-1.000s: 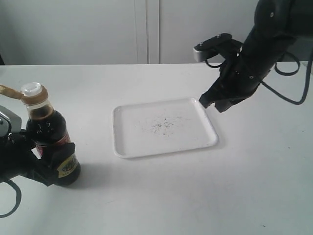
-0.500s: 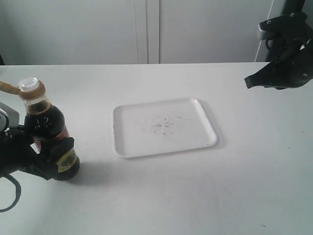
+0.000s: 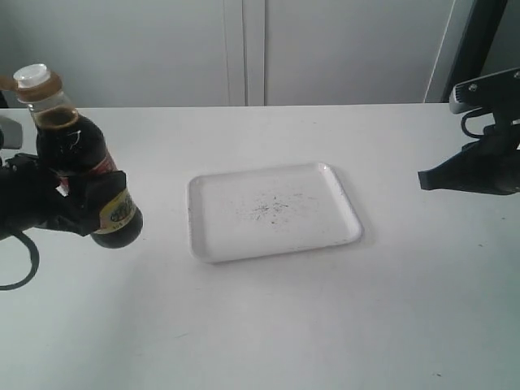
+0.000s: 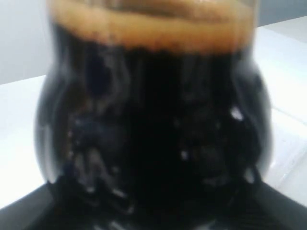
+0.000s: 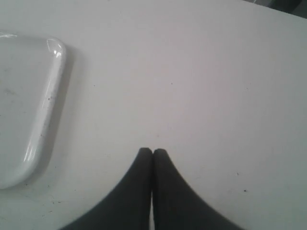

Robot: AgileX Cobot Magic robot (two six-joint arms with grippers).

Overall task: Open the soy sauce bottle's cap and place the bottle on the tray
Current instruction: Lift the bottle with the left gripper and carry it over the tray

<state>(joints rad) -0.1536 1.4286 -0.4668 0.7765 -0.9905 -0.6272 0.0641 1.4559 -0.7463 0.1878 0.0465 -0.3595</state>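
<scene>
The soy sauce bottle (image 3: 75, 158) hangs above the table at the far left, tilted with its base toward the tray. My left gripper (image 3: 85, 210) is shut on its lower body. The golden-brown cap (image 3: 7, 82) is flipped back, baring the white spout (image 3: 32, 75). In the left wrist view the dark bottle (image 4: 153, 129) fills the picture and hides the jaws. The white tray (image 3: 218, 237) lies empty at the table's centre, and its corner (image 5: 45, 96) shows in the right wrist view. My right gripper (image 3: 424, 179) (image 5: 153, 152) is shut and empty, right of the tray.
The white table (image 3: 325, 325) stretches all round the tray. A pale wall with a vertical seam (image 3: 244, 49) runs behind it. A dark upright post (image 3: 467, 41) stands at the back right.
My left gripper has lifted the bottle off the table and tipped it slightly. The right arm has pulled away from the tray's far corner to the right edge.
</scene>
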